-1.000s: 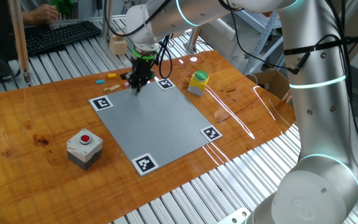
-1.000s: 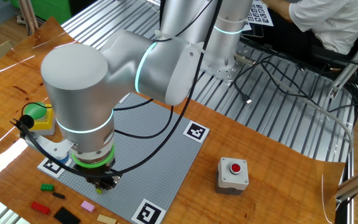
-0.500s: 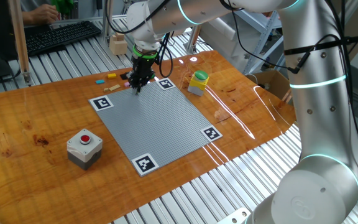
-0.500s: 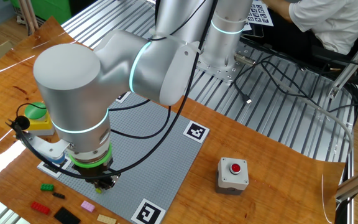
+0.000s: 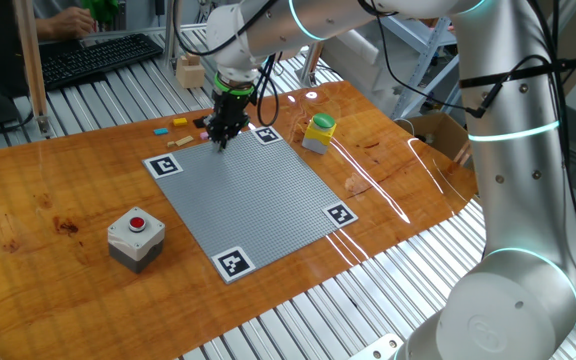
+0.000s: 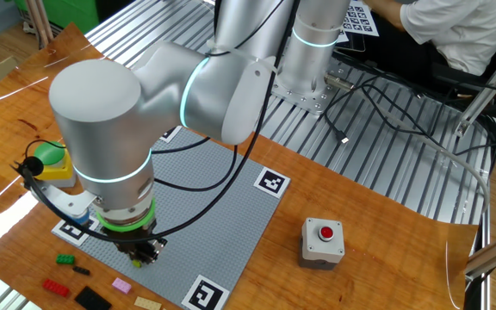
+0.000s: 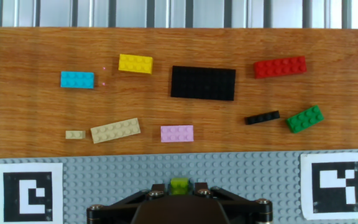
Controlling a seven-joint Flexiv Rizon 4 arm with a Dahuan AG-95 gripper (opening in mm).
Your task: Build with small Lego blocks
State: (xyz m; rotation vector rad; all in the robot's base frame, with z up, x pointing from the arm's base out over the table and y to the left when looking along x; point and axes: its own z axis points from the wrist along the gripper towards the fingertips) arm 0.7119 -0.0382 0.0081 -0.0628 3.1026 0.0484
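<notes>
Pointing straight down, the end effector [image 7: 179,194] holds a yellow-green brick [image 7: 179,185] between nearly closed fingers on the grey plate [image 7: 241,177], probably to press it onto the studs.

The table top [image 5: 58,200] is showing as varnished wood – warm brown, grained and glossy enough to be throwing back streaks of light. Around it, ribbed metal slats [image 5: 98,90] are gleaming dully. The grey studded plate [image 7: 241,180] is looking like matt plastic, its printed corner markers [image 7: 337,180] flat black on white. The loose Lego blocks – the black one [image 7: 203,83] and the red one [image 7: 280,66] among them – are looking like smooth plastic with a slight sheen. The arm's shell [image 6: 102,112] is appearing satin-smooth, pale grey.
</notes>
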